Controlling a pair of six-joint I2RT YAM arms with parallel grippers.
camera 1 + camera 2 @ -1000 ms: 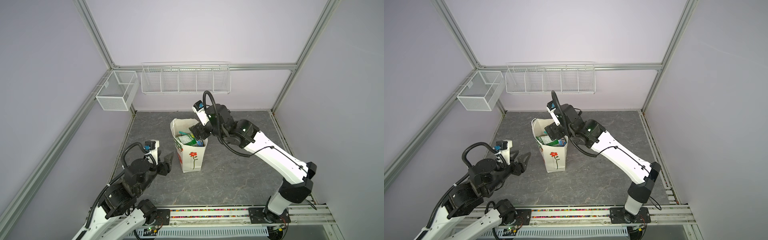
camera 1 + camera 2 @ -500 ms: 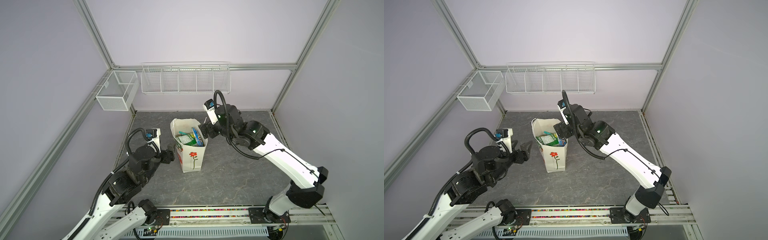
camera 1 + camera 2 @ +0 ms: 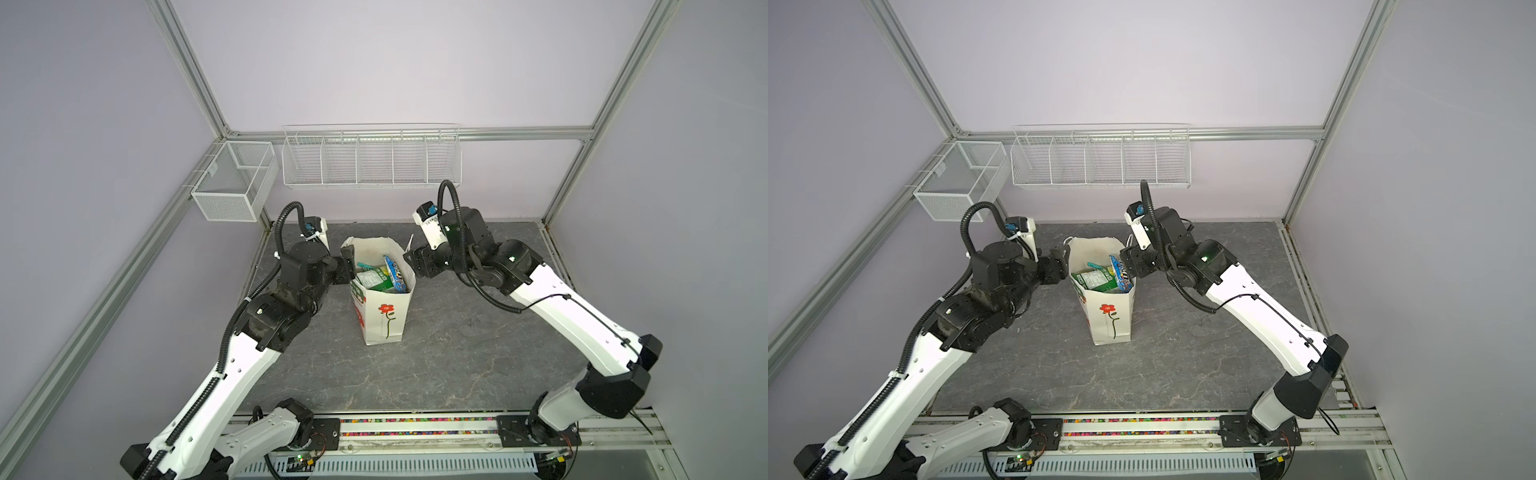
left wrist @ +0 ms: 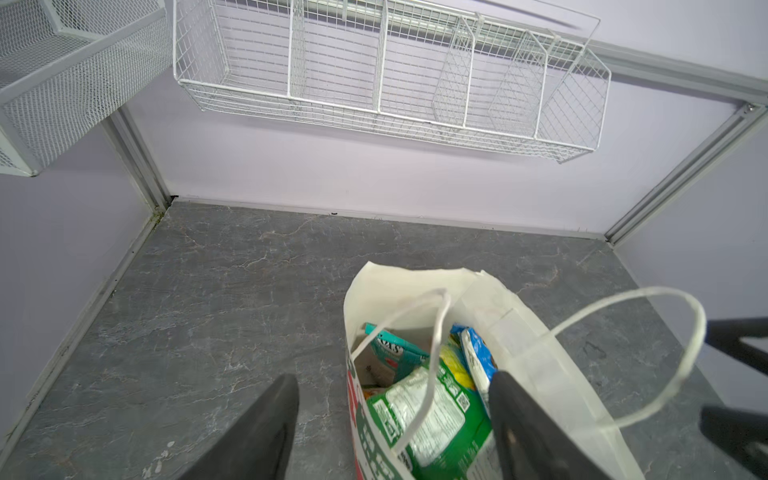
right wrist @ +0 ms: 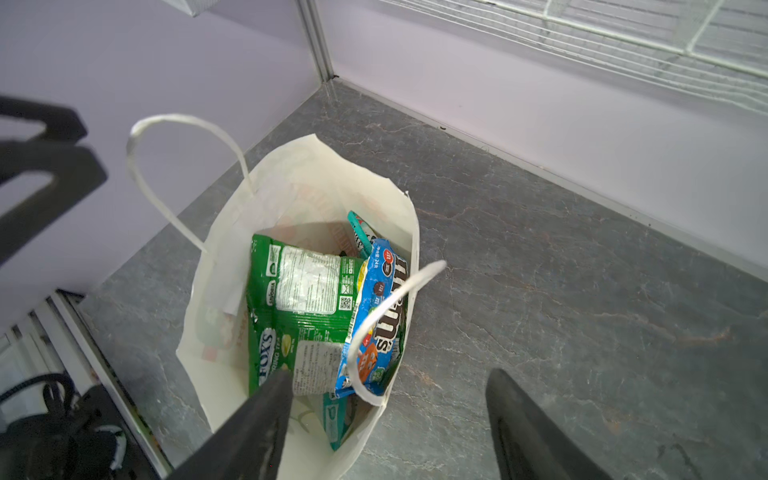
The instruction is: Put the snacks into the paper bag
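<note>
The right tool [image 3: 411, 262] had drawn back empty, jaws apart, and the left tool [image 3: 347, 270], also spread, had reached the paper bag [image 3: 384, 316] near mid-tabletop, snacks [image 3: 380, 277] inside, so packing looked finished.

1. A grey, pale-veined table [image 3: 457, 365] is lying flat, with lilac walls [image 3: 374, 83] closing it in at 9, 12 and 3 o'clock.
2. A bag [image 3: 384, 320] is standing upright on it in both top views, near the middle and a little toward 9 o'clock.
3. The bag's base is resting flat on the table, its mouth is gaping upward, and its red flower is facing 6 o'clock.
4. Grey table is showing on every side of the bag.
5. A rail [image 3: 415, 430] is running along the table's 6 o'clock edge.
6. In the left wrist view, small white specks [image 4: 160, 459] are dotting the table beside the bag.
</note>
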